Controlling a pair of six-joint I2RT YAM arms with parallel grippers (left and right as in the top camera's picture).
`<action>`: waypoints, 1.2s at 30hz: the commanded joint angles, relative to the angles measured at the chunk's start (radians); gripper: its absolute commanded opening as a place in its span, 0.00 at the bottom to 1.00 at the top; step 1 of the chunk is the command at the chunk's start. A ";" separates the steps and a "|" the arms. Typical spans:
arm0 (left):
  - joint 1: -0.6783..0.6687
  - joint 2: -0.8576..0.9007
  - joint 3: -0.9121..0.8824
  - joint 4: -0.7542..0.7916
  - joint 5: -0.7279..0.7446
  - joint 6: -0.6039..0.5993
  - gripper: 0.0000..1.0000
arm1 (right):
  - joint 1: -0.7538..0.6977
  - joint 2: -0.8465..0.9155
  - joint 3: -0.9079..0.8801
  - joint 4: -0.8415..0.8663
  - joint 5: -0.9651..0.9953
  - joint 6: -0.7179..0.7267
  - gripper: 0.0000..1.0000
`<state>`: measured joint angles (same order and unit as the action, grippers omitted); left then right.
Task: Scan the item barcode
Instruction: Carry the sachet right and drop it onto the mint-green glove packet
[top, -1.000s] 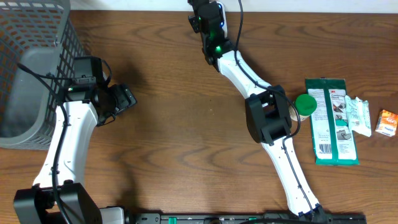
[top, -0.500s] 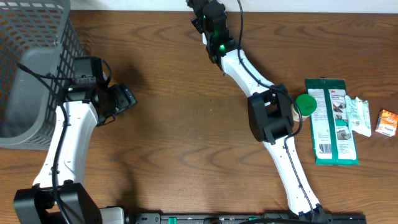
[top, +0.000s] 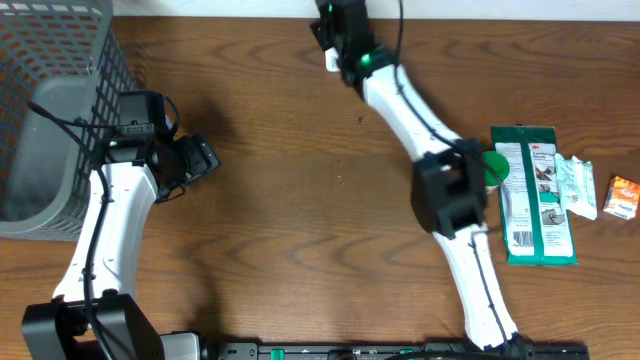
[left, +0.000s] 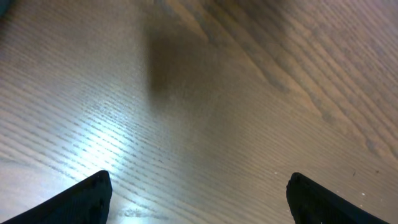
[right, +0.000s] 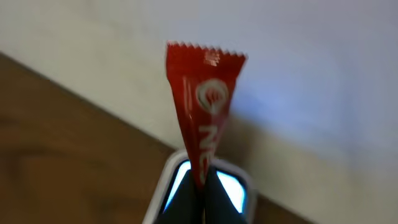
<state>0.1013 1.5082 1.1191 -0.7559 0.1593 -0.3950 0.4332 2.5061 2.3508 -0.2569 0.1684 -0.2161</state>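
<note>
sachet (right: 204, 106) pinched in right tool (right: 204, 190), wrist-view only

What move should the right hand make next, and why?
Probably carry the red sachet away from the blue-lit white device, right to the green pack, and let go: the right hand pinches the sachet's bottom end, upright, and the arm is already swinging right.

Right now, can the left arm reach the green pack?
Probably not: the green pack lies far right, the left gripper hangs open by the basket far left, and the right arm stretches between them.
</note>
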 joint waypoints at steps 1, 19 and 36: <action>0.004 -0.006 -0.011 -0.003 0.009 0.006 0.88 | -0.007 -0.311 0.029 -0.200 0.000 0.069 0.01; 0.004 -0.006 -0.011 -0.003 0.009 0.006 0.88 | -0.560 -0.626 -0.180 -1.252 -0.046 0.224 0.01; 0.004 -0.006 -0.011 -0.003 0.009 0.006 0.88 | -0.649 -0.606 -0.871 -0.755 -0.047 0.211 0.99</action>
<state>0.1013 1.5082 1.1187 -0.7563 0.1593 -0.3950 -0.2169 1.9232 1.4693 -1.0000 0.1242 -0.0078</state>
